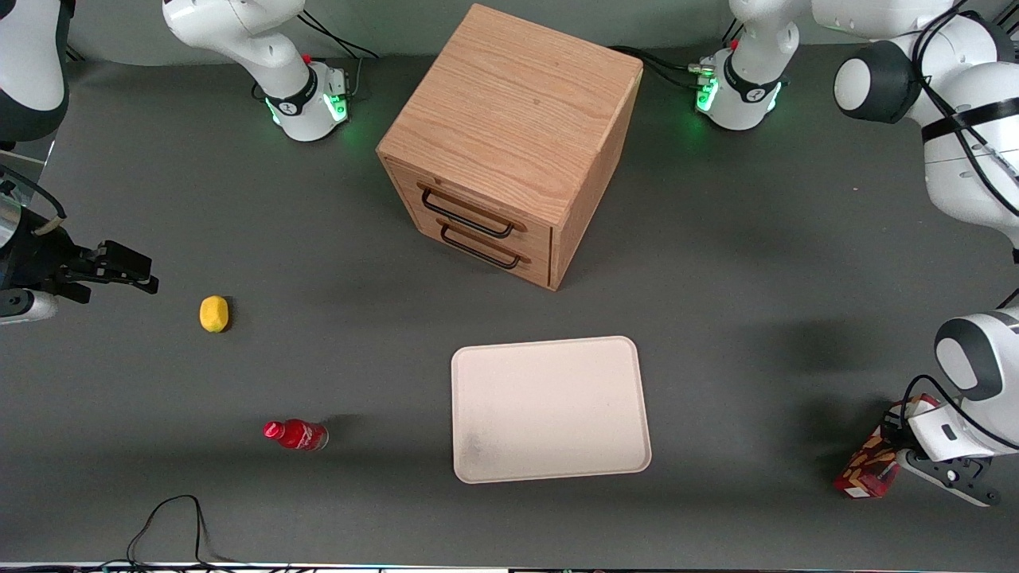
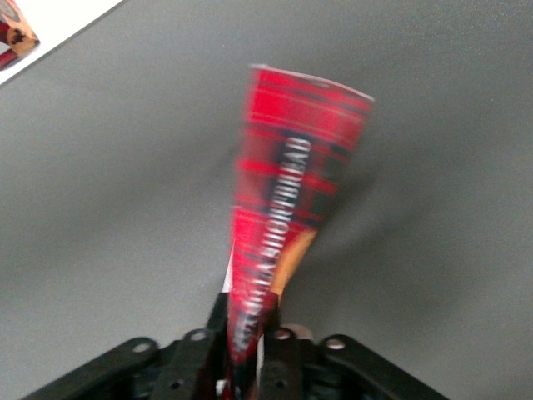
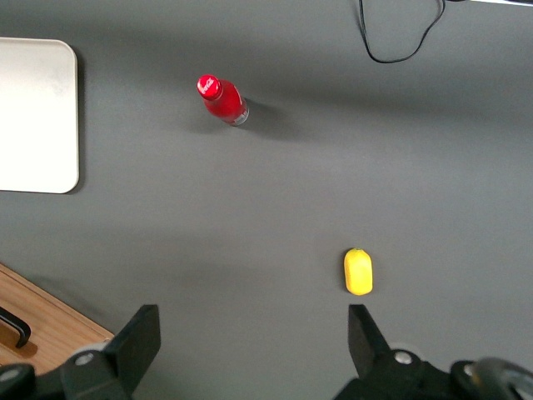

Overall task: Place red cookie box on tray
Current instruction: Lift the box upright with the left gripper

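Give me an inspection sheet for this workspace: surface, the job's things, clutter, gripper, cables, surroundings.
Surface: dark grey table, matte.
Job's things: slim dark-red cardboard cookie box at the working arm's end of the table, not on the large pale cream rectangular tray, which holds nothing.
Clutter: small red bottle and yellow lemon-like object toward the parked arm's end; wooden two-drawer cabinet, drawers shut, farther from the front camera than the tray.
Gripper: left gripper at the box, fingers shut on its narrow end.
Cables: black cable loop at the table's near edge; more cables at the arm bases.
Surroundings: white surface past the table's edge, with part of a printed package on it.
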Available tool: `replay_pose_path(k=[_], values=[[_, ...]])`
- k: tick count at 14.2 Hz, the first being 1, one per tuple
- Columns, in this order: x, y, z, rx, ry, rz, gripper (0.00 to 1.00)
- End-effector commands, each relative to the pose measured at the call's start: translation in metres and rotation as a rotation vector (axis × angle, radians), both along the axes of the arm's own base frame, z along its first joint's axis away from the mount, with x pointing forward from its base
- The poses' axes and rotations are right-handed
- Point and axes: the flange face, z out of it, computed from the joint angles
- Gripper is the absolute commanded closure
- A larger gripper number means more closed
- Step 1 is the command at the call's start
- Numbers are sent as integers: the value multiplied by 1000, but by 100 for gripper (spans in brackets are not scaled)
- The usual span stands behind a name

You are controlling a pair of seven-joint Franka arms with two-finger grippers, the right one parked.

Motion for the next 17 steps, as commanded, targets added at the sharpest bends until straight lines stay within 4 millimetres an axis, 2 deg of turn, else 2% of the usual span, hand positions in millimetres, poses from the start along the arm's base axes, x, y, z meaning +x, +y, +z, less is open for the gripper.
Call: replay_pose_path(k=[1,3,4,9,12,13,17], values=[[-1,-6,4,-5,8,18,100],[-3,-6,18,-8,21,24,100],[-4,-6,33,-9,37,25,100],[-22,-6,121,-11,125,24,100],[-42,-11,189,-13,164,20,100],[-51,-16,217,-11,170,16,100],[-96,-20,306,13,208,20,100]])
